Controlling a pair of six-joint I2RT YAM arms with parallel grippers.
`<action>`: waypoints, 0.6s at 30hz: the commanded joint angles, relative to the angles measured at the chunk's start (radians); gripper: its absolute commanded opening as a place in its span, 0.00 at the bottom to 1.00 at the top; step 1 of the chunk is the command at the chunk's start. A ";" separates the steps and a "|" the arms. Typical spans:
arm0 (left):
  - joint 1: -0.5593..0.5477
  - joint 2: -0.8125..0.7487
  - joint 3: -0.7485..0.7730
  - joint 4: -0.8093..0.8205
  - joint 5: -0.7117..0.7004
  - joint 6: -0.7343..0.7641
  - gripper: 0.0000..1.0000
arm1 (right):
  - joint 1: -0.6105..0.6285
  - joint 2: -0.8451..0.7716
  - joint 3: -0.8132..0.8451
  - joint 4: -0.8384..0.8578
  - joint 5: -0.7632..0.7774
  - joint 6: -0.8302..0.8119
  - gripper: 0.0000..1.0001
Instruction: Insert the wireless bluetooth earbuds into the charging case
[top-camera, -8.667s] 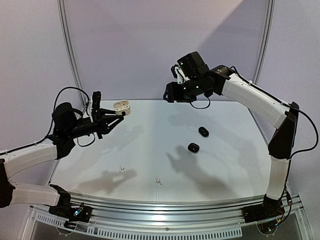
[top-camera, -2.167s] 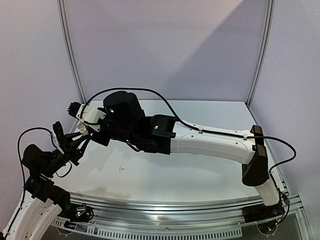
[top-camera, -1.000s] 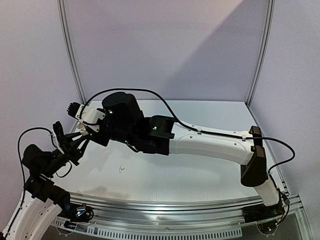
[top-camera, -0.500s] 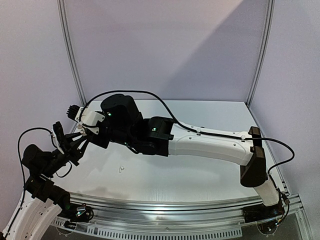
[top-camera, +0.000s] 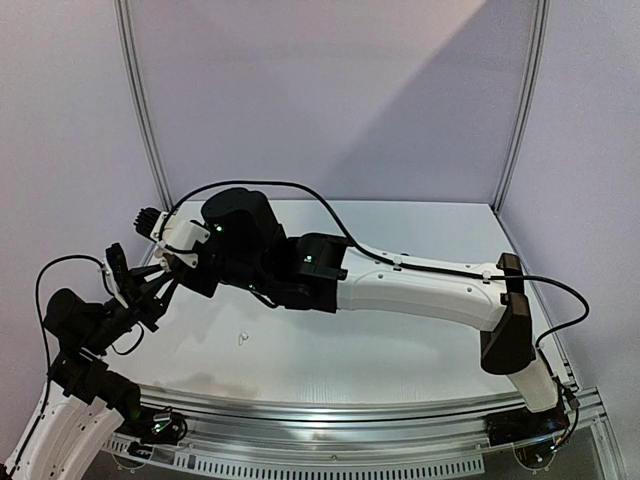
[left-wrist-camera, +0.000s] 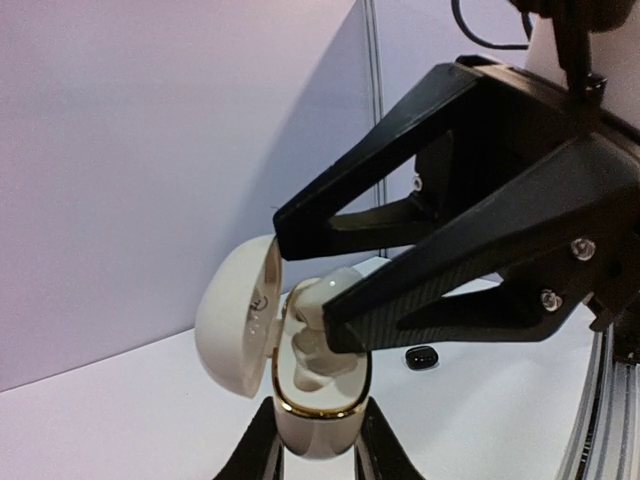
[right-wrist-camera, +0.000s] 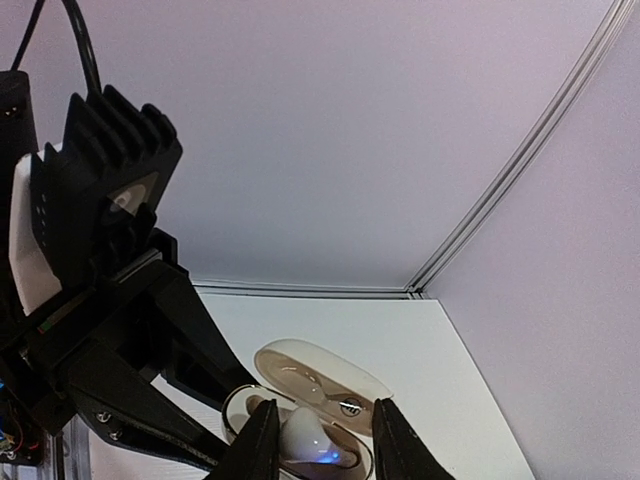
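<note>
My left gripper (left-wrist-camera: 318, 425) is shut on the base of a white charging case (left-wrist-camera: 318, 395), held upright with its lid (left-wrist-camera: 240, 315) open. My right gripper (right-wrist-camera: 323, 435) is over the case mouth. A white earbud (right-wrist-camera: 308, 440) stands partly in one slot and shows a blue light. One right finger (left-wrist-camera: 400, 290) touches it, with a gap to the other. In the top view both grippers meet at the table's left edge, left (top-camera: 158, 282) and right (top-camera: 180, 264). A second white earbud (top-camera: 241, 338) lies on the table. One small black object is in view.
A shut black case (left-wrist-camera: 421, 356) lies on the white table (top-camera: 400, 350) behind the grippers. My right arm (top-camera: 400, 285) stretches across the table's middle and hides what lies under it. A metal rail (top-camera: 350, 405) runs along the near edge.
Over the last second my right wrist has crept slightly left over the case. Since the oldest frame the right arm has crossed the table, and one white earbud has left the table's front.
</note>
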 joint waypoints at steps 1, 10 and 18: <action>-0.008 -0.002 -0.008 0.040 0.002 -0.011 0.00 | 0.003 -0.042 -0.018 0.001 -0.019 0.054 0.32; -0.007 0.007 -0.007 0.040 0.005 -0.012 0.00 | 0.003 -0.081 -0.042 0.016 0.007 0.078 0.34; -0.007 0.007 -0.008 0.044 0.019 -0.009 0.00 | -0.001 -0.060 -0.025 0.012 0.029 0.079 0.28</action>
